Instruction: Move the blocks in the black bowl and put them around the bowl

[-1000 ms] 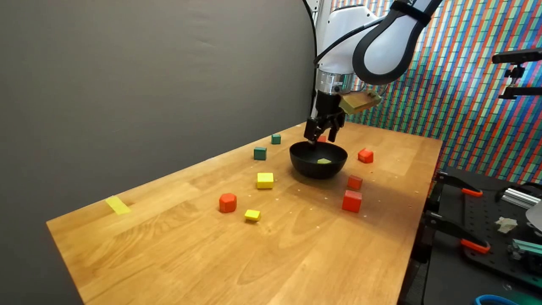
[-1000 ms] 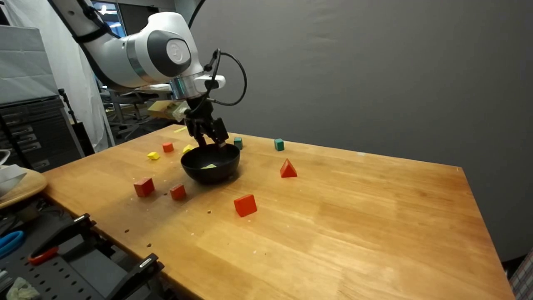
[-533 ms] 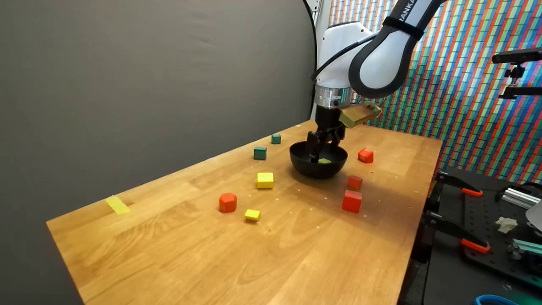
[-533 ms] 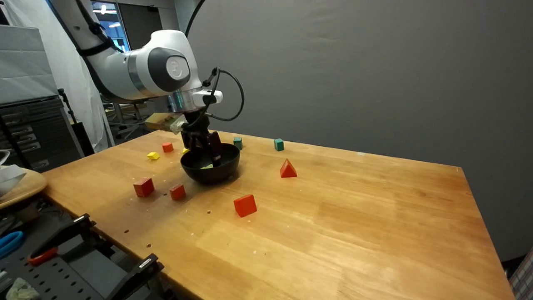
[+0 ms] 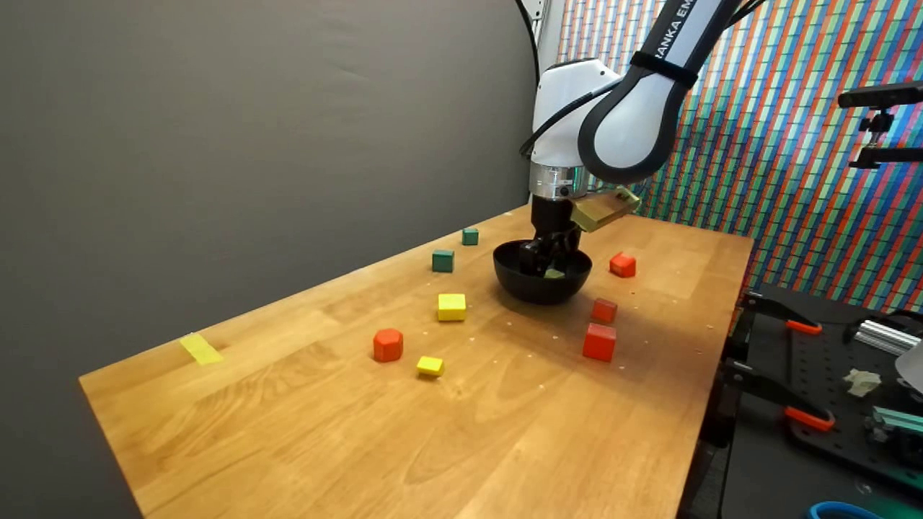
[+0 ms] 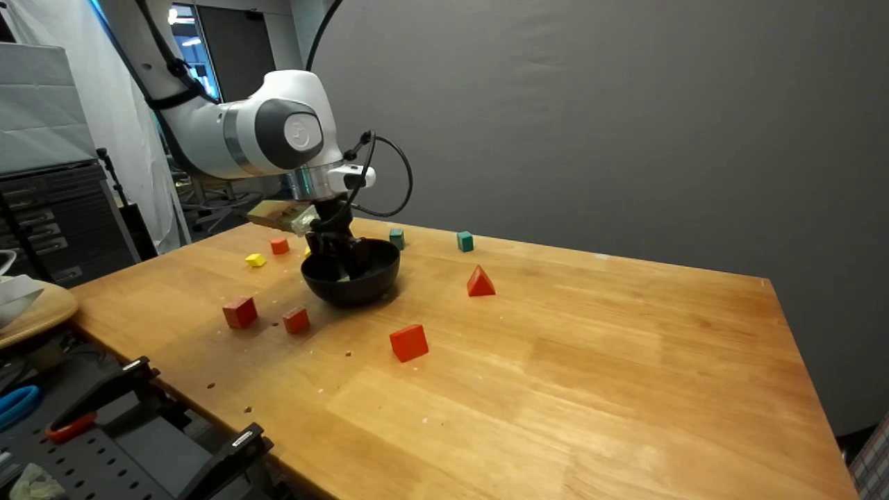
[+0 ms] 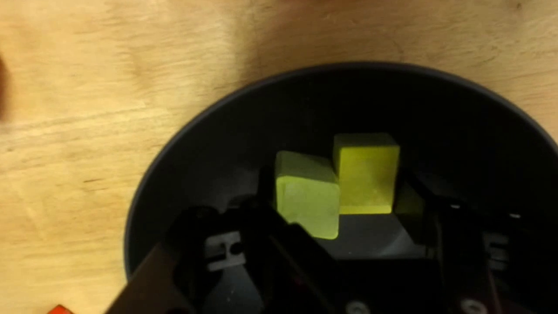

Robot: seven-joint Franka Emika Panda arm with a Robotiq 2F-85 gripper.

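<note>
The black bowl (image 5: 537, 290) stands on the table in both exterior views (image 6: 352, 294). My gripper (image 5: 549, 261) reaches down inside it. In the wrist view, my gripper (image 7: 337, 191) has its jaws wide apart, around two blocks that lie side by side: a pale yellow-green one (image 7: 307, 206) beside the left finger and a yellow one (image 7: 367, 179) beside the right finger. I cannot tell whether the fingers touch them. Around the bowl lie green blocks (image 5: 443, 261), yellow blocks (image 5: 451, 308) and several red blocks (image 5: 599, 342), one a pyramid (image 6: 480, 282).
A yellow tape strip (image 5: 201, 349) sticks to the wooden table (image 5: 447, 447) near its corner. A grey wall (image 5: 288, 144) runs along one long edge. Clamps (image 5: 775, 393) grip the opposite edge. A smaller red block (image 6: 296, 320) lies close to the bowl.
My gripper has come down from above the bowl's rim to deep inside it, sinking a little more in the last half second. The bowl and the blocks on the table have not moved.
</note>
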